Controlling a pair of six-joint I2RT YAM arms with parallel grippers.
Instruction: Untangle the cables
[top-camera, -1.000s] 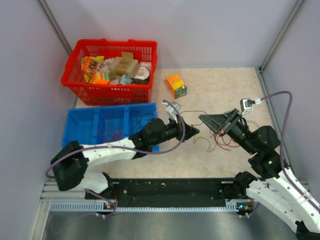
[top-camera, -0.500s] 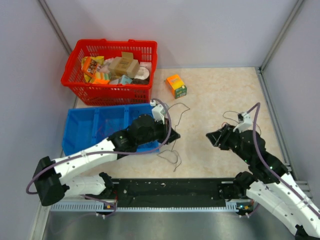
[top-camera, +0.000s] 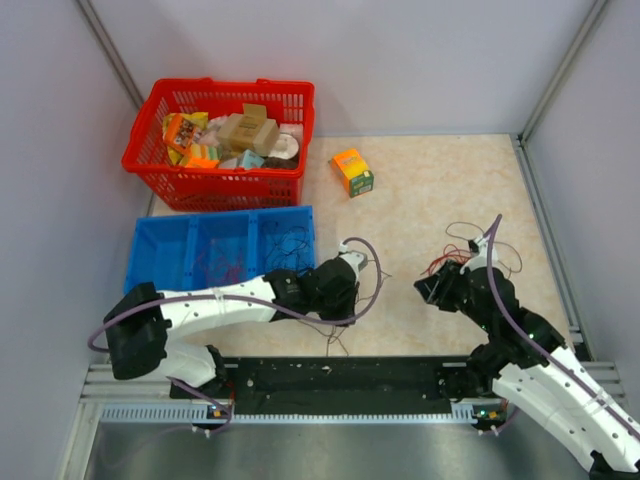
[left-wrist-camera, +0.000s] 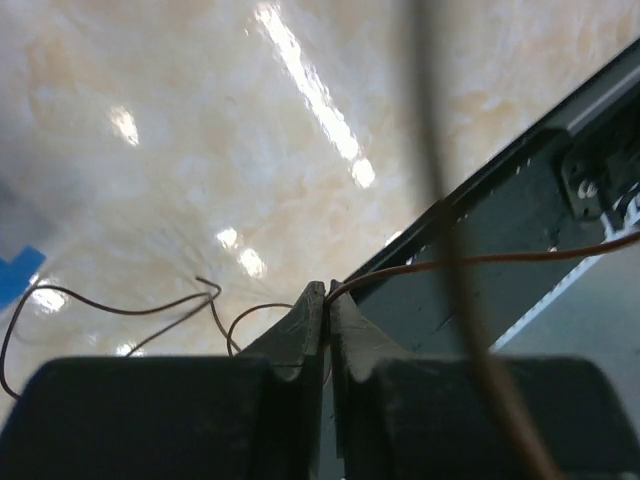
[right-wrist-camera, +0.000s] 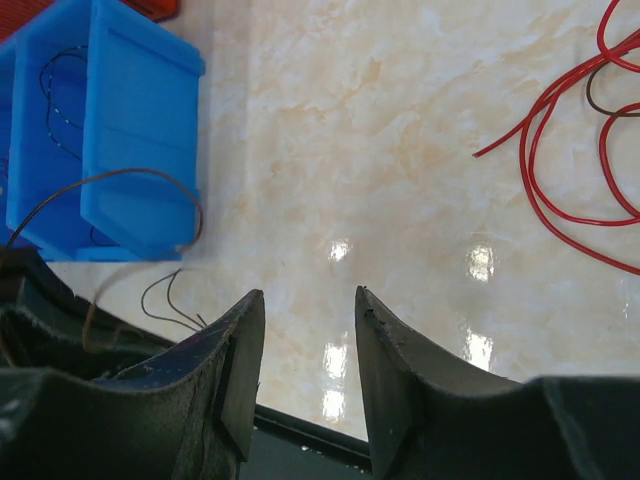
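Note:
The cables are thin red and dark brown wires. A red bunch (top-camera: 447, 263) and dark loops (top-camera: 478, 236) lie on the table beside my right arm; the red strands (right-wrist-camera: 560, 150) show at the top right of the right wrist view. My left gripper (top-camera: 343, 303) sits low near the table's front edge and is shut on one thin brown wire (left-wrist-camera: 480, 260), which runs off to the right from its tips (left-wrist-camera: 327, 290). More dark wire (left-wrist-camera: 120, 305) trails on the table behind it. My right gripper (right-wrist-camera: 308, 300) is open and empty above bare table, left of the red bunch.
A blue divided bin (top-camera: 160, 250) at the left holds a few loose wires (top-camera: 290, 240); its corner (right-wrist-camera: 110, 120) shows in the right wrist view. A red basket (top-camera: 160, 170) of boxes stands behind it. A small orange box (top-camera: 352, 170) is mid-table. The black rail (top-camera: 330, 375) runs along the front edge.
My left gripper has pulled back left and toward the front edge, dragging a dark wire with it. My right gripper has drawn back toward its base; red wires now lie beside it.

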